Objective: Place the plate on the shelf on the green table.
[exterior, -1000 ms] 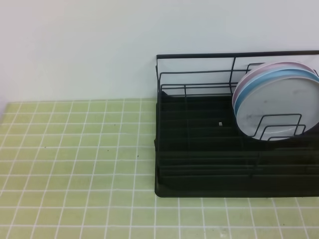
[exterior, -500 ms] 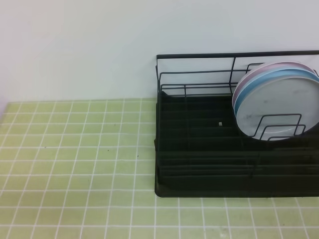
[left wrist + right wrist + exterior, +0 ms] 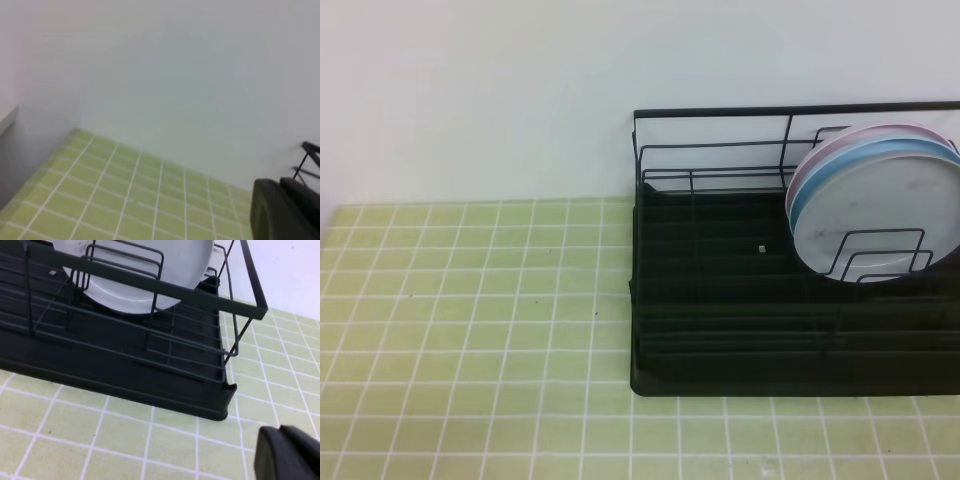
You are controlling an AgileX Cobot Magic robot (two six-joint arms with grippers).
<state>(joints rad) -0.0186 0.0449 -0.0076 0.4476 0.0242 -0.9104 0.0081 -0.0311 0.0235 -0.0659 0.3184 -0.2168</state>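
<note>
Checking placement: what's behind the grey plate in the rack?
Behind the plate in the shelf stand a light blue plate then a pink plate; only their rims show.

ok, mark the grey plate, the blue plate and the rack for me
grey plate (image 3: 880, 215), exterior high view, on its scuffed front face.
light blue plate (image 3: 804, 195), exterior high view, on its left rim behind the grey one.
shelf (image 3: 150, 375), right wrist view, on its black tray base.

Three upright plates (image 3: 880, 215) block the shelf's (image 3: 720, 330) right end.
</note>
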